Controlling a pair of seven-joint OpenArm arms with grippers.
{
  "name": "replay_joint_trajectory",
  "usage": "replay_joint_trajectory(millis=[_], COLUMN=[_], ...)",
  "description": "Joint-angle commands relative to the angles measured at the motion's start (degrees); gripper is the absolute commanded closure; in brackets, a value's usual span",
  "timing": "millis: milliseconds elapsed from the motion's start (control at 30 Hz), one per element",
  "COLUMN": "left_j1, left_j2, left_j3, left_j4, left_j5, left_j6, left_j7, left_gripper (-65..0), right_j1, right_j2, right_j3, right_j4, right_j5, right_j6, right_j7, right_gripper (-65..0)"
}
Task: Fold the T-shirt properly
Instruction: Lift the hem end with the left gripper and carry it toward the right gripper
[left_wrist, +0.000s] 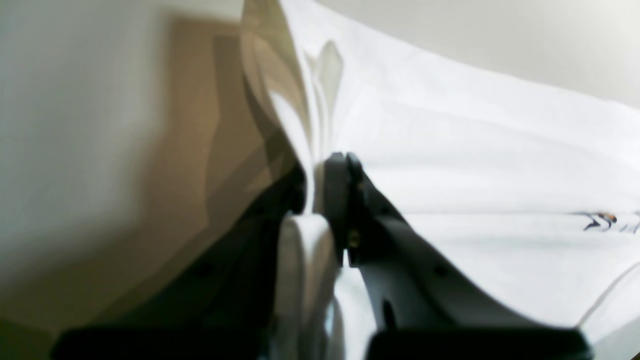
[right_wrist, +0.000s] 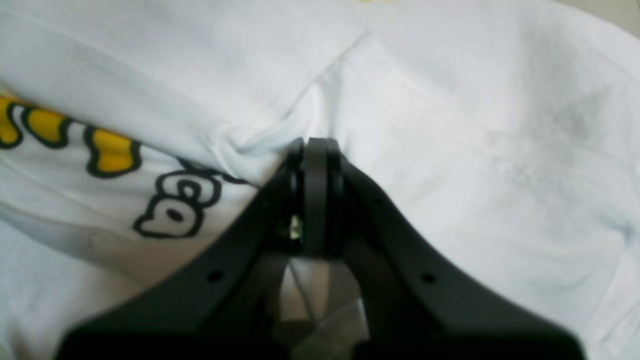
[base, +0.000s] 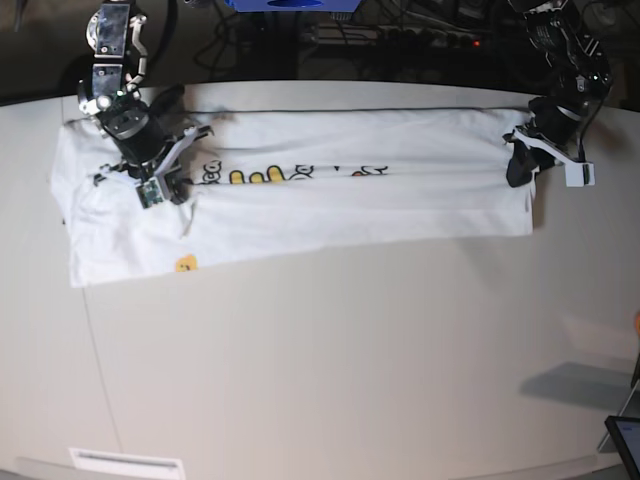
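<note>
- Across the far side of the table (base: 330, 360), the T-shirt (base: 330, 205) lies as a long folded band.
- Left gripper (left_wrist: 320, 172) pinches its hem edge (base: 528, 185).
- Right gripper (right_wrist: 315, 150), fingers together, nips a fold by the print (right_wrist: 107, 152).
- Nearer tabletop lies bare.

Right black matte plastic gripper (right_wrist: 316, 150): flat tapered fingers with small round screw holes. Left black-and-white plastic gripper (left_wrist: 325, 175), brass screw heads; both black jointed arms carry exposed cables, white wrist fittings.
</note>
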Motion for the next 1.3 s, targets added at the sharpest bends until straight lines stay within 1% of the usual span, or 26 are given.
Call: replay_joint_trajectory(millis=[0, 67, 167, 333, 533, 867, 967, 1033, 1100, 1200, 1267], left_j1=[-0.28, -0.28, -0.28, -0.28, -0.19, 2.71, 2.63, 2.63, 2.63, 2.89, 2.89], left_j2=[-1.09, -1.09, -1.00, -1.00, -1.35, -0.91, 0.85, 2.52, 4.45, 7.70, 8.58], left_j3=[-0.38, -0.38, -0.38, -0.38, -0.82, -0.38, -0.73, -0.64, -0.47, -0.29, 1.38], left_j4=[0.79, 0.70, 0.70, 0.88, 1.67, 15.56, 19.34, 22.50, 25.23, 27.51, 27.95], left_j5=[-0.81, -0.81, -0.81, -0.81, -0.81, -1.16, -1.16, -1.16, -1.16, -0.98, -0.81], left_j6=[0.42, 0.42, 0.42, 0.42, 0.42, 0.42, 0.42, 0.42, 0.42, 0.42, 0.42], left_j7=[-1.65, -1.65, -1.65, -1.65, -1.65, -1.12, 4.77, 7.23, 8.19, 8.19, 9.16], left_gripper=[0.0, 0.0, 0.0, 0.0, 0.0, 0.0, 0.0, 0.0, 0.0, 0.0, 0.0], right_j1=[-0.07, 0.01, 0.19, 1.51, 1.25, 1.16, 1.16, 1.16, 1.07, 1.07, 0.54], right_j2=[0.39, 0.39, 0.39, 0.39, 0.39, 0.39, 0.39, 0.39, 0.39, 0.39, 0.39], right_j3=[0.05, 0.05, 0.05, 0.22, 0.49, 0.57, 0.57, 0.57, 0.57, 0.57, 0.57], right_j4=[1.68, 4.32, 8.27, 13.11, 15.22, 15.22, 15.13, 15.13, 15.13, 15.04, 15.04], right_j5=[-1.47, -1.39, -1.39, -1.39, -1.39, -1.39, -1.39, -1.39, -1.39, -1.39, -1.39], right_j6=[-0.32, -0.05, -0.05, -0.05, -0.32, -0.32, -0.32, -0.32, -0.32, -0.32, -0.32], right_j7=[-2.96, -4.98, -5.78, -9.47, -9.73, -9.73, -9.73, -9.73, -9.73, -9.73, -9.73], right_gripper=[-0.1, -0.1, -0.1, -0.1, -0.1, -0.1, -0.1, -0.1, -0.1, -0.1, -0.1])
